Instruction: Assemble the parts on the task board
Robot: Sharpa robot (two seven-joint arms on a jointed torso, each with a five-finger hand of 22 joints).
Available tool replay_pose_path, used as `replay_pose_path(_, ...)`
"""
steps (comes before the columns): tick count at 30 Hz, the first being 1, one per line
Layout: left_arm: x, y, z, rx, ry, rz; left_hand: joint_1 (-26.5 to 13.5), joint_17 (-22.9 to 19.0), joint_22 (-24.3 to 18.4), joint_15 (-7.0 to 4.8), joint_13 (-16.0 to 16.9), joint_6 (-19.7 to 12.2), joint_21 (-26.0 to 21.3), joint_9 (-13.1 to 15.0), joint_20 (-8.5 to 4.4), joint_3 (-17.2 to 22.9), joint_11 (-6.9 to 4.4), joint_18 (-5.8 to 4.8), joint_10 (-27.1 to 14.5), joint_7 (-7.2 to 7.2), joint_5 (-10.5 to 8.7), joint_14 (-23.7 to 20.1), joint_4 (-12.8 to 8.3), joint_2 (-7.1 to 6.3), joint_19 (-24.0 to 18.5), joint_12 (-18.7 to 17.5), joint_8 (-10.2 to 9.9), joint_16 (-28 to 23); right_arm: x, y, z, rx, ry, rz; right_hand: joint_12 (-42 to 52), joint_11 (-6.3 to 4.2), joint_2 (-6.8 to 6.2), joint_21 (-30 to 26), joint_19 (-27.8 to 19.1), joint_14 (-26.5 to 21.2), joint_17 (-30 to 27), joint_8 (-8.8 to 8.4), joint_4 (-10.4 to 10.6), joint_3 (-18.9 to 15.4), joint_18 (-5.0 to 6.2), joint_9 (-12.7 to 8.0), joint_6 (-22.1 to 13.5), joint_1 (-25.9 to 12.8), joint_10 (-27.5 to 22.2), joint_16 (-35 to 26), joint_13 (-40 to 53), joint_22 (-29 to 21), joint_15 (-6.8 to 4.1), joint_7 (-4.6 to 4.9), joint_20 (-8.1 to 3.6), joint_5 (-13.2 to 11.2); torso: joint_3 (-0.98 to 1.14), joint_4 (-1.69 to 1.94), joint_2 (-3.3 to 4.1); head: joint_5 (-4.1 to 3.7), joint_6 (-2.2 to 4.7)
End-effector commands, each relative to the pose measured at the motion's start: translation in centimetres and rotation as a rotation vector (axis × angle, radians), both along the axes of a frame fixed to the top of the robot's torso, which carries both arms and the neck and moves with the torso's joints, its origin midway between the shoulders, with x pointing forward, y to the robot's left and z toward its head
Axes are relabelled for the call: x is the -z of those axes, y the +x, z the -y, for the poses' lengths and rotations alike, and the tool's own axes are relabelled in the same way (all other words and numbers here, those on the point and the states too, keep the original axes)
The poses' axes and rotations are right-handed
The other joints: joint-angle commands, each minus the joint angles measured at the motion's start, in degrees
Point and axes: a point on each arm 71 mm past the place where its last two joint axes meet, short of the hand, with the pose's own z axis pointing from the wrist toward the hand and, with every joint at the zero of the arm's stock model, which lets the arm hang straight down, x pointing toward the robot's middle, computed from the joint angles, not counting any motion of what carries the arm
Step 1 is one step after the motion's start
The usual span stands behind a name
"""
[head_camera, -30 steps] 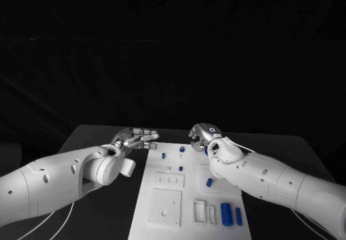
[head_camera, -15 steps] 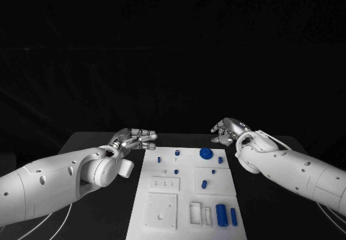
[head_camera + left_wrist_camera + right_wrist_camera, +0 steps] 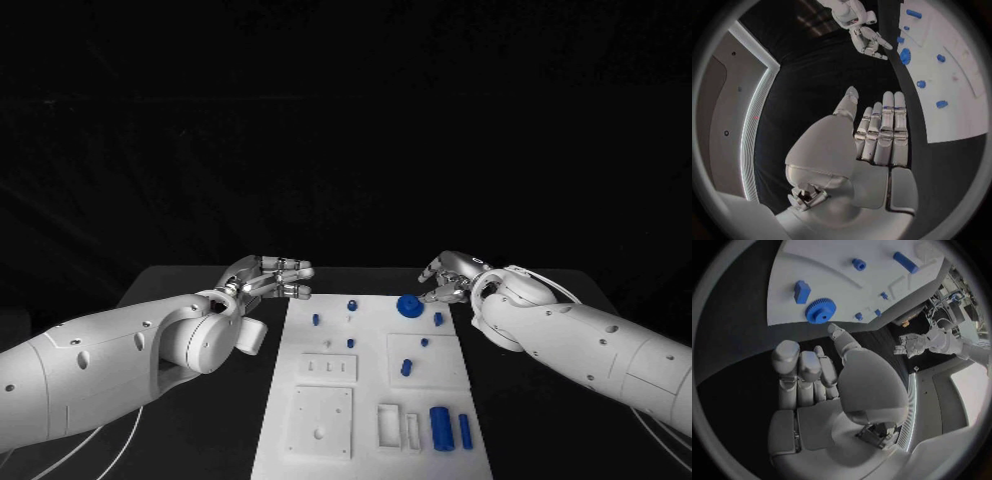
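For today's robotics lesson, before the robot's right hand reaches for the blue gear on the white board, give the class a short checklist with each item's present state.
1. Right hand holds nothing, fingers apart: ok.
2. Left hand is off the task board, beside its far left corner: ok.
3. Blue gear lies free at the board's far end, nothing on top of it: ok.
4. Right hand is close to the gear, just beyond it: ok.
5. Gear is seated on a peg: cannot tell.
6. Large blue cylinder at the near edge is clear of both arms: ok.
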Motion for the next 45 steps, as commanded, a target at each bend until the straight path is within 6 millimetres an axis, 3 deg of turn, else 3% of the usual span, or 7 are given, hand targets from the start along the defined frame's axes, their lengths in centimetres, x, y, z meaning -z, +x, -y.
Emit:
replay_pose_path(1, -0.1, -0.1, 0.5, 0.040, 0.006, 0.007, -0.64, -0.06, -0.08, -0.13, 0.09, 0.00, 0.39, 0.01, 0.04, -0.21, 0.01, -0.41, -0.47, -0.18, -0.22, -0.34, -0.03, -0.03, -0.38, 0.32, 0.23, -0.19, 0.9, 0.0, -0.4, -0.038, -0.043, -0.082, 0.44, 0.06, -0.42, 1.07, 2.23, 0.51, 0.88, 0.07, 1.36, -0.55, -0.04, -0.07, -0.48, 0.03, 0.55, 0.49, 3.88, 1.42, -0.15, -0.30, 0.19, 0.66, -0.12, 0.08, 0.07, 0.13, -0.22)
replay_pose_path(5, 0.0, -0.1, 0.6, 0.045, 0.013, 0.004, -0.70, -0.05, -0.07, -0.18, 0.09, 0.05, 0.44, 0.02, -0.02, -0.09, -0.05, -0.42, -0.49, -0.23, 0.12, -0.31, -0.10, 0.02, -0.32, 0.33, 0.24, -0.17, 1.7, 0.2, -0.5, -0.030, -0.054, -0.112, 1.72, 0.18, -0.57, 1.42, 2.51, 0.68, 1.72, 0.04, 2.90, -0.73, -0.07, -0.09, -1.21, 0.14, 1.40, 0.96, 5.33, 2.78, -0.21, -0.32, 0.11, 0.87, -0.12, -0.02, -0.02, 0.47, -0.39)
replay_pose_path(8, 0.0, -0.1, 0.7, 0.046, 0.015, 0.003, -0.65, -0.05, -0.07, -0.18, 0.09, 0.05, 0.45, 0.02, -0.03, -0.06, -0.05, -0.42, -0.50, -0.22, 0.22, -0.31, -0.13, 0.03, -0.31, 0.33, 0.24, -0.17, 2.0, 0.3, -0.6, -0.024, -0.059, -0.124, 2.32, 0.25, -0.62, 2.54, 2.65, 0.69, 1.69, -0.19, 3.14, -0.61, -0.30, -0.39, -5.97, 0.31, 1.83, 0.86, 5.94, 4.00, -0.28, -0.32, 0.06, 0.58, -0.15, -0.08, 0.02, 0.45, -0.43)
replay_pose_path(15, 0.0, -0.1, 0.8, 0.044, 0.020, 0.002, -0.65, -0.05, -0.07, -0.18, 0.09, 0.05, 0.45, 0.02, -0.03, -0.06, -0.05, -0.42, -0.50, -0.22, 0.22, -0.31, -0.13, 0.03, -0.31, 0.33, 0.24, -0.17, 2.6, 0.6, -0.9, -0.017, -0.065, -0.145, 2.59, 0.17, -0.69, 2.28, 2.68, 0.70, 1.59, -0.26, 3.26, -0.51, -0.41, -0.45, -6.92, 0.39, 2.06, 0.75, 6.29, 4.53, -0.35, -0.50, 0.00, 0.23, -0.18, 0.20, 0.05, 0.10, -0.61)
replay_pose_path(23, 0.1, 0.0, 0.9, 0.032, 0.034, -0.004, -0.83, -0.05, -0.02, -0.22, 0.09, 0.15, 0.62, 0.02, -0.09, 0.13, -0.02, -0.46, -0.39, -0.16, 0.24, -0.19, -0.34, 0.10, -0.30, 0.33, 0.25, -0.13, 2.9, 0.9, -1.4, -0.004, -0.053, -0.137, 2.35, -0.02, -0.81, 1.63, 2.75, 0.70, 1.43, -0.35, 3.83, -1.14, -0.58, -0.53, -9.61, 0.44, 2.00, 0.56, 6.36, 5.05, -0.47, -0.72, -0.12, -0.32, -0.08, 0.07, 0.10, 0.07, -0.67)
replay_pose_path(34, 0.2, 0.0, 1.0, 0.025, 0.048, -0.012, -0.83, -0.05, 0.00, -0.23, 0.09, 0.26, 0.70, 0.03, -0.12, 0.21, -0.01, -0.45, -0.33, -0.10, 0.28, -0.14, -0.39, 0.17, -0.29, 0.33, 0.26, -0.12, 3.2, 1.2, -1.4, 0.012, -0.029, -0.146, 2.42, 0.10, -0.46, 0.95, 2.99, 0.70, 1.40, -0.26, 4.60, -0.96, -0.59, -0.46, -7.56, -0.01, 2.11, 0.52, 6.55, 5.82, -0.41, -0.63, -0.08, -0.62, -0.08, -0.05, 0.07, -0.35, -1.06)
replay_pose_path(45, 0.2, 0.0, 1.1, 0.029, 0.051, -0.020, -0.69, -0.06, 0.02, -0.22, 0.09, 0.15, 0.81, 0.01, -0.11, 0.31, 0.01, -0.45, -0.40, -0.10, 0.41, -0.18, -0.54, 0.13, -0.39, 0.32, 0.24, -0.15, 3.4, 1.2, -1.6, 0.010, -0.019, -0.170, 2.47, -0.16, 0.40, 0.38, 3.12, 0.71, 1.28, 0.05, 5.27, -0.59, -0.75, -0.13, 0.57, -1.21, 2.20, 0.43, 6.65, 6.39, -0.58, -1.15, -0.22, -0.93, -0.07, -0.07, 0.07, -0.50, -1.24)
